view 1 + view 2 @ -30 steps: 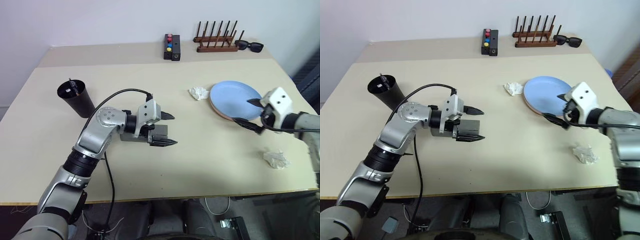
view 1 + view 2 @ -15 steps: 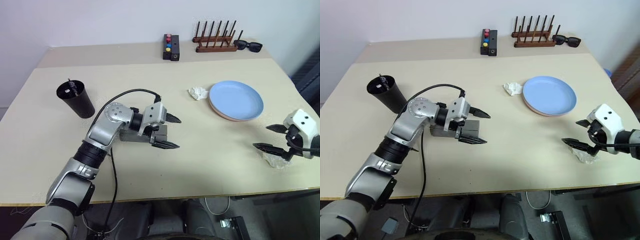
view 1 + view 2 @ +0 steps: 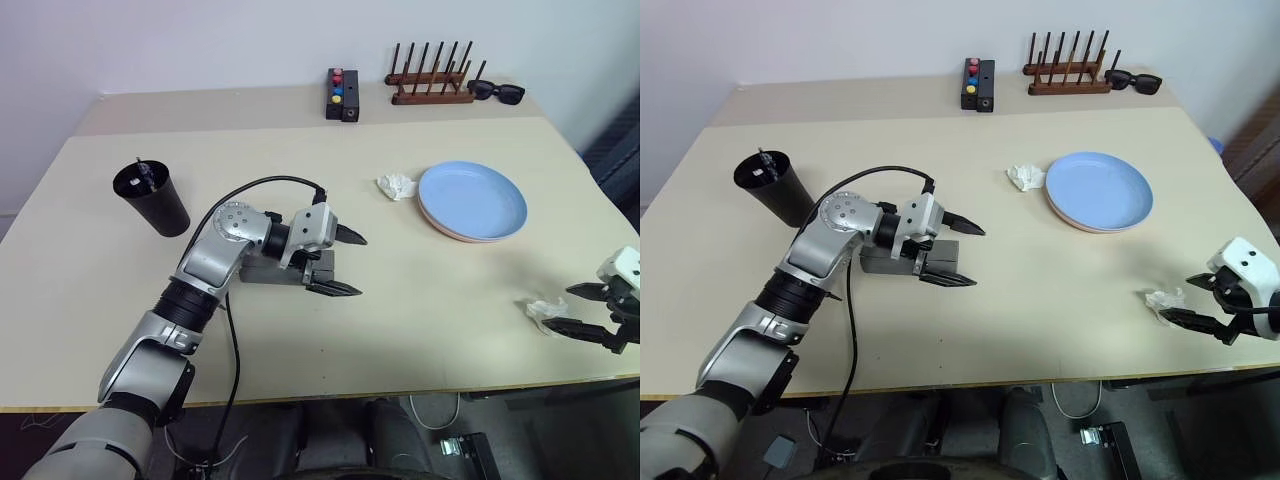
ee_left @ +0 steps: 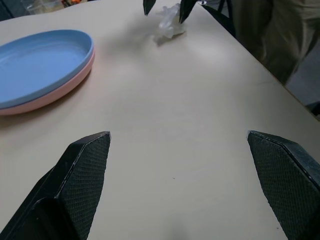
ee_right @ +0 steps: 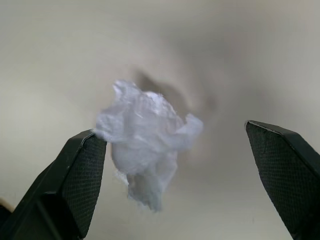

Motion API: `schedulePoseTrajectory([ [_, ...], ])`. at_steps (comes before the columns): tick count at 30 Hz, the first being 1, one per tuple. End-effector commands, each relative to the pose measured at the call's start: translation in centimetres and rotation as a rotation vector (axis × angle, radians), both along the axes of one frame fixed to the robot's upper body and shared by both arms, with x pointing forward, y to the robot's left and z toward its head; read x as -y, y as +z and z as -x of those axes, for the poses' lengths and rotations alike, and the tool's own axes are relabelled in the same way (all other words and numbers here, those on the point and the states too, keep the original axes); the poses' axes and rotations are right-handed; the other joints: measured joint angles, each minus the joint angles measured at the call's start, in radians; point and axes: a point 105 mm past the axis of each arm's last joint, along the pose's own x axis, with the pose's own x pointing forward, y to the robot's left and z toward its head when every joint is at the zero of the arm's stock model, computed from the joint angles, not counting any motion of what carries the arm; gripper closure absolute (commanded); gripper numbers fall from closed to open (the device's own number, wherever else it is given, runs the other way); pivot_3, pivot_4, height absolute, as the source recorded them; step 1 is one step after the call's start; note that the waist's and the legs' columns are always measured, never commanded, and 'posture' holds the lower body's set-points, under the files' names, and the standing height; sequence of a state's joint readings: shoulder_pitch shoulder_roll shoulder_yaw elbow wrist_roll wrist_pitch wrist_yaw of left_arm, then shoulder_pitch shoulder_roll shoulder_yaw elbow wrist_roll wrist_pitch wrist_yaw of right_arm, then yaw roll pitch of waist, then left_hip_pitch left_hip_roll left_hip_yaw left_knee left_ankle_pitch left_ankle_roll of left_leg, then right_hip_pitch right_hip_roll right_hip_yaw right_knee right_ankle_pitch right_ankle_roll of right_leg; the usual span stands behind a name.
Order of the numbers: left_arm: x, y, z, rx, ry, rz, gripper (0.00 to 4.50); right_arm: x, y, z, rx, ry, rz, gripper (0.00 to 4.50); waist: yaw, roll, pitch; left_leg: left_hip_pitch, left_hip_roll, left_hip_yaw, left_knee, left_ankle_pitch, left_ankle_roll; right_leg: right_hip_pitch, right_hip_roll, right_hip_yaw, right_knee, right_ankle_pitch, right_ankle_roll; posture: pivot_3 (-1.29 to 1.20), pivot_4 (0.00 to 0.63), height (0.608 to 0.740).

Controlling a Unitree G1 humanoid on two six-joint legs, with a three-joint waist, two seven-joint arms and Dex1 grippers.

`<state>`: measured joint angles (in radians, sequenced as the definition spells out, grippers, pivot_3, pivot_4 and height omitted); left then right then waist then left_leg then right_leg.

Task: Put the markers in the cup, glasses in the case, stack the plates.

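Observation:
The light blue plate (image 3: 472,198) lies stacked on the salmon pink plate (image 3: 445,228) at the right of the table. A marker (image 3: 145,172) sticks up inside the black cup (image 3: 152,200) at the left. The grey case (image 3: 944,255) lies mid-table, partly hidden behind my left gripper (image 3: 352,264), which hovers open just over it and points right, holding nothing. At the table's near right edge my right gripper (image 3: 562,308) is open, its fingers either side of a crumpled white paper ball (image 5: 145,145). The glasses are in view.
A second paper ball (image 3: 397,186) lies left of the plates. Along the back stand a black box with coloured buttons (image 3: 343,93), a wooden peg rack (image 3: 432,82) and black sunglasses (image 3: 497,92). The table's right edge runs close to my right gripper.
My right gripper has drawn back from the plates, toward the near right edge and down, to the paper ball. My left gripper has hardly moved and has only turned a little.

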<state>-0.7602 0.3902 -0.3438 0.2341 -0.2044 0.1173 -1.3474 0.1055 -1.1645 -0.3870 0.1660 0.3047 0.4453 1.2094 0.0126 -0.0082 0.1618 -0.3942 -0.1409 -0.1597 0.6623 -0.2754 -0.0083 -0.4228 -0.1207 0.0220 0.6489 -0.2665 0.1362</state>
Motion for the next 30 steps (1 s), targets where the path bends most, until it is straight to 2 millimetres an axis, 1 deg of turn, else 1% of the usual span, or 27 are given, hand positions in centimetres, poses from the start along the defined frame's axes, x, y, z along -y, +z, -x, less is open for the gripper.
schedulePoseTrajectory([
  [1, 0.2, 0.7, 0.2, 0.047, -0.021, 0.005, 0.00, 0.4, 1.0, -0.1, 0.016, -0.001, 0.017, 0.05, 0.001, 0.000, 0.000, 0.000, 0.000, 0.000, 0.000, 0.000, 0.000, 0.000, 0.000, 0.000, 0.000, 0.000, 0.000, 0.00, 0.150, 0.740],
  [6, 0.3, 0.8, 0.2, 0.050, -0.020, 0.006, 0.00, 0.2, 0.3, 0.0, -0.001, -0.007, -0.003, 0.05, 0.000, 0.000, 0.000, 0.000, 0.000, 0.000, 0.000, 0.000, 0.000, 0.000, 0.000, 0.000, 0.000, 0.000, 0.000, 0.00, 0.150, 0.740],
  [7, 0.3, 0.8, 0.2, 0.050, -0.020, 0.005, 0.00, 0.2, 0.2, -0.1, -0.002, -0.009, -0.005, 0.28, 0.000, 0.000, 0.000, 0.000, 0.000, 0.000, 0.000, 0.000, 0.000, 0.000, 0.000, 0.000, 0.000, 0.000, 0.000, 0.00, 0.150, 0.740],
  [9, 0.3, 0.8, 0.3, 0.051, -0.021, 0.005, 0.00, 0.1, 0.0, -0.1, -0.004, -0.010, -0.007, 0.90, 0.001, 0.000, 0.000, 0.000, 0.000, 0.000, 0.000, 0.000, 0.000, 0.000, 0.000, 0.000, 0.000, 0.000, 0.000, 0.00, 0.150, 0.740],
  [10, 0.3, 0.8, 0.3, 0.051, -0.021, 0.004, 0.00, 0.1, -0.1, -0.1, -0.007, -0.010, -0.011, 1.33, 0.001, 0.000, 0.000, 0.000, 0.000, 0.000, 0.000, 0.000, 0.000, 0.000, 0.000, 0.000, 0.000, 0.000, 0.000, 0.00, 0.150, 0.740],
  [13, 0.2, 0.7, 0.3, 0.048, -0.023, 0.000, 0.00, 0.0, -0.3, -0.1, -0.015, -0.009, -0.017, 2.87, 0.001, 0.000, 0.000, 0.000, 0.000, 0.000, 0.000, 0.000, 0.000, 0.000, 0.000, 0.000, 0.000, 0.000, 0.000, 0.00, 0.150, 0.740],
  [14, 0.2, 0.7, 0.3, 0.047, -0.023, -0.001, 0.00, -0.1, -0.4, -0.1, -0.017, -0.008, -0.018, 3.32, 0.000, 0.000, 0.000, 0.000, 0.000, 0.000, 0.000, 0.000, 0.000, 0.000, 0.000, 0.000, 0.000, 0.000, 0.000, 0.00, 0.150, 0.740],
  [16, 0.2, 0.7, 0.4, 0.045, -0.026, -0.003, 0.00, -0.2, -0.5, -0.1, -0.019, -0.005, -0.021, 4.44, 0.001, 0.000, 0.000, 0.000, 0.000, 0.000, 0.000, 0.000, 0.000, 0.000, 0.000, 0.000, 0.000, 0.000, 0.000, 0.00, 0.150, 0.740],
  [19, 0.1, 0.7, 0.4, 0.042, -0.028, -0.005, 0.00, -0.5, -0.6, -0.2, -0.013, 0.000, -0.024, 4.44, 0.001, 0.000, 0.000, 0.000, 0.000, 0.000, 0.000, 0.000, 0.000, 0.000, 0.000, 0.000, 0.000, 0.000, 0.000, 0.00, 0.150, 0.740],
  [22, 0.1, 0.8, 0.4, 0.041, -0.027, -0.004, 0.00, -0.7, -0.1, -0.6, 0.020, 0.003, -0.023, 4.44, 0.000, 0.000, 0.000, 0.000, 0.000, 0.000, 0.000, 0.000, 0.000, 0.000, 0.000, 0.000, 0.000, 0.000, 0.000, 0.00, 0.150, 0.740],
  [26, 0.1, 1.0, 0.2, 0.045, -0.013, 0.009, 0.00, -1.9, 2.5, -2.6, 0.166, 0.017, -0.065, 4.44, -0.002, 0.000, 0.000, 0.000, 0.000, 0.000, 0.000, 0.000, 0.000, 0.000, 0.000, 0.000, 0.000, 0.000, 0.000, 0.00, 0.150, 0.740],
  [30, 0.2, 1.1, -0.1, 0.044, 0.022, 0.028, 0.00, -4.7, 5.6, -4.5, 0.319, 0.071, -0.200, 4.44, 0.000, 0.000, 0.000, 0.000, 0.000, 0.000, 0.000, 0.000, 0.000, 0.000, 0.000, 0.000, 0.000, 0.000, 0.000, 0.00, 0.150, 0.740],
])
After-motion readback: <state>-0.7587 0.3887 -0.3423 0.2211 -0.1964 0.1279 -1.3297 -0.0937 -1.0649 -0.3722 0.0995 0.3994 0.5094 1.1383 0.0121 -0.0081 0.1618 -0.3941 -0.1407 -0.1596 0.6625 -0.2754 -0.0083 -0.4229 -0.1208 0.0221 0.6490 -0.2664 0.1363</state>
